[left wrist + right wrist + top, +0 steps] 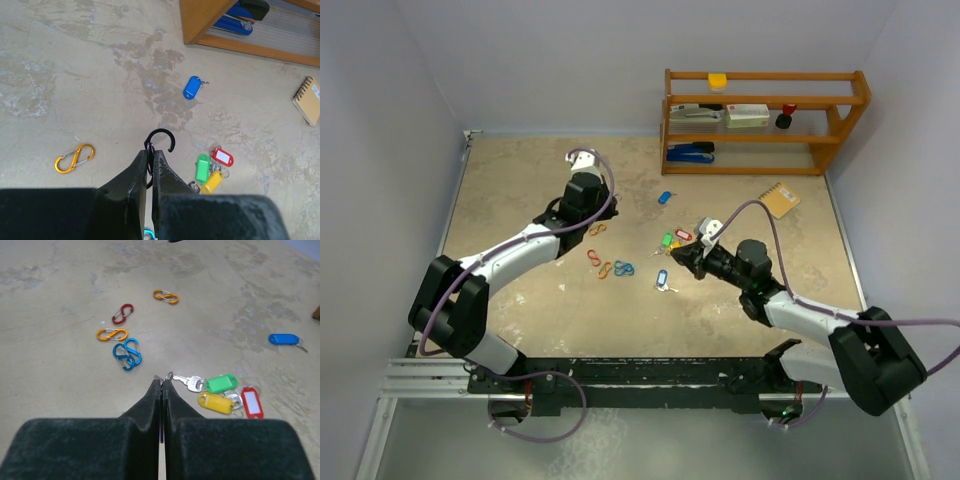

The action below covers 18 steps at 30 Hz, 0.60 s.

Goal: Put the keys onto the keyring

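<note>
My left gripper (152, 152) is shut on the keyring (162, 135), a black hook-shaped ring that sticks out past the fingertips with its gap facing right. Green (202, 168), yellow (213, 182) and red (222, 157) tagged keys lie in a cluster on the table just right of it. A lone blue-tagged key (191, 87) lies farther off toward the shelf. My right gripper (163, 379) is shut on a small metal ring (169, 375) poking out at the tips. The cluster (221, 383) sits to its right.
Figure-eight clips lie on the table left of the keys: orange (166, 296), red (122, 313), orange (112, 334) and linked blue ones (127, 355). A wooden shelf (765, 120) with office items stands at the back right. A small spiral notebook (780, 199) lies in front of it.
</note>
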Tool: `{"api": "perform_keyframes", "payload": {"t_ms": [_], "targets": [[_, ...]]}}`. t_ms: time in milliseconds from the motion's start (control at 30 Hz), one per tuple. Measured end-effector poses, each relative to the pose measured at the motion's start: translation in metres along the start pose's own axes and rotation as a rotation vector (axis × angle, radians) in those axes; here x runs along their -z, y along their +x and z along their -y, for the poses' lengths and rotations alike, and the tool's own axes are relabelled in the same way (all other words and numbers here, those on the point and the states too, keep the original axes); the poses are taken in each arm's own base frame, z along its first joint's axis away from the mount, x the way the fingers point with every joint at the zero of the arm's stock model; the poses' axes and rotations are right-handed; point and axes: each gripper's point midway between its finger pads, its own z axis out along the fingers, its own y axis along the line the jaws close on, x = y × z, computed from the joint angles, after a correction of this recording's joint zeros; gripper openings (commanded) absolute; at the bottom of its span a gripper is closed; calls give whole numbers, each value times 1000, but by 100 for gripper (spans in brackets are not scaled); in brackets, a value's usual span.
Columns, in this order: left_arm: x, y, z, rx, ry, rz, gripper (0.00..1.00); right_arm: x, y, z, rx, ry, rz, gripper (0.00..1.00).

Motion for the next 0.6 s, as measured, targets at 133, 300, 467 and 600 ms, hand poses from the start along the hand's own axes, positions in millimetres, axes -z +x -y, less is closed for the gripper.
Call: {"api": "perform_keyframes", "payload": {"t_ms": [133,300,467,600], "targets": [[1,1,7,-5,34,-4,0,-7,7,-9,-17,-97,11,0],[3,4,24,-10,92,-10,0,-12,4,-19,-16,-169,46,0],[8,15,43,-25,151,-35,0,-17,-4,-20,-3,-188,75,0],[11,25,56,-36,195,-60,0,-22,-15,-14,15,-174,96,0]]}}
